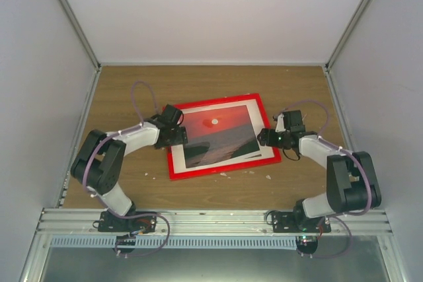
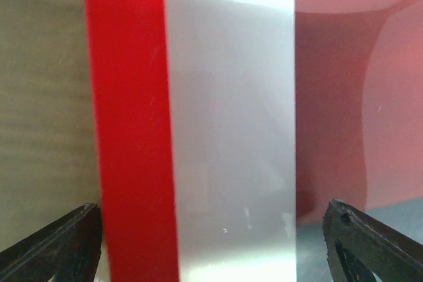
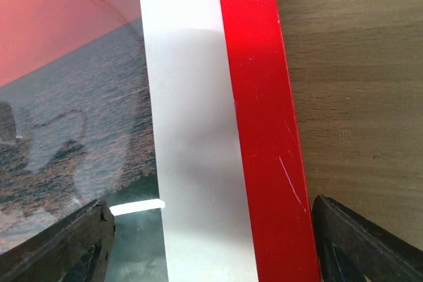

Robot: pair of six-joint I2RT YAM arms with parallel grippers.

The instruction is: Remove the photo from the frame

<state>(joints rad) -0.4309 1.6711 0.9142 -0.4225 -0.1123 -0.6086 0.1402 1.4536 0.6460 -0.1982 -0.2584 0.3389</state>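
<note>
L hand (image 2: 213, 208): fingers spread wide, gripping nothing. It sits low over the frame's (image 1: 173, 163) left side, one tip over bare desk (image 1: 132, 90), the other over the pic area, so the red rim and white mat (image 2: 228, 130) lie between the tips.

R hand (image 3: 210, 203): same on the opposite side. Fingers are spread w/ nothing in them, rim + mat between the tips, outer tip over the wood.

Why, prob.: one hand per side lets the pair steady or lift the frame evenly. It's thin and flat on the desk, so an edge is the only place to get hold.

Photo (image 1: 215, 133): in the frame, face up, red sunset + dark sea showing through the mat opening, about mid-desk and slightly skewed. Sheen and reflections in both wrist views suggest a clear pane over it, not certain.

Task looks barely begun. Front is closed off by the mat, so access likely means lifting the frame off the photo. Can't see the back or any clips from here.
</note>
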